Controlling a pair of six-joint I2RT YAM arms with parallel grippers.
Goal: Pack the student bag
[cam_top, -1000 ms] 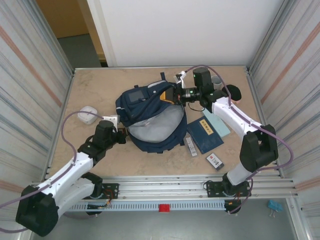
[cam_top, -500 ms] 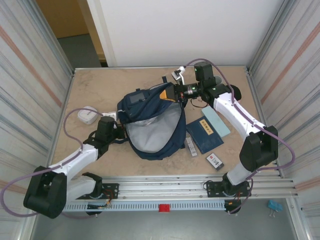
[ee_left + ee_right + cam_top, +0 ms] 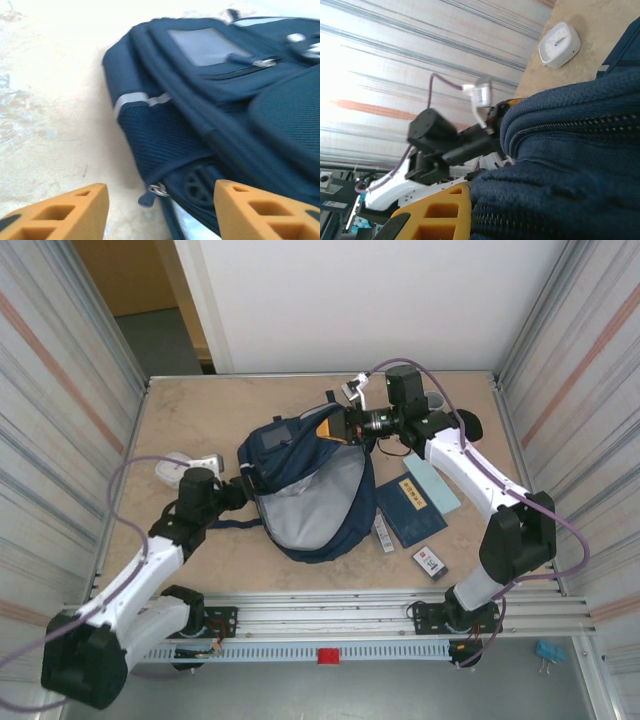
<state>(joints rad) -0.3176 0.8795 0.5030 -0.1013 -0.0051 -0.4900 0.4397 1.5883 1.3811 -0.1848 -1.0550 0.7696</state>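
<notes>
The student bag [image 3: 300, 480], navy blue with a pale grey lining, lies open at the table's middle. Its side pocket and zip pull [image 3: 150, 195] are close up in the left wrist view. My left gripper [image 3: 242, 490] is at the bag's left edge and is open. Its orange fingers [image 3: 75, 210] stand apart on either side of the zip pull without touching it. My right gripper [image 3: 338, 426] is at the bag's far upper rim, shut on a fold of the navy fabric [image 3: 555, 200]. One orange finger [image 3: 437, 217] presses against that fold; the other is hidden.
A white clock [image 3: 178, 468] lies left of the bag, by my left arm. Right of the bag are a dark blue book [image 3: 408, 510], a pale teal notebook [image 3: 432, 483], a slim grey item [image 3: 381, 532] and a small box [image 3: 430, 561]. Metal walls close in both sides.
My left gripper has opened and let go of the bag's left edge, and the arm has swung a little back and left. The right gripper still holds the rim; the bag gapes wider.
</notes>
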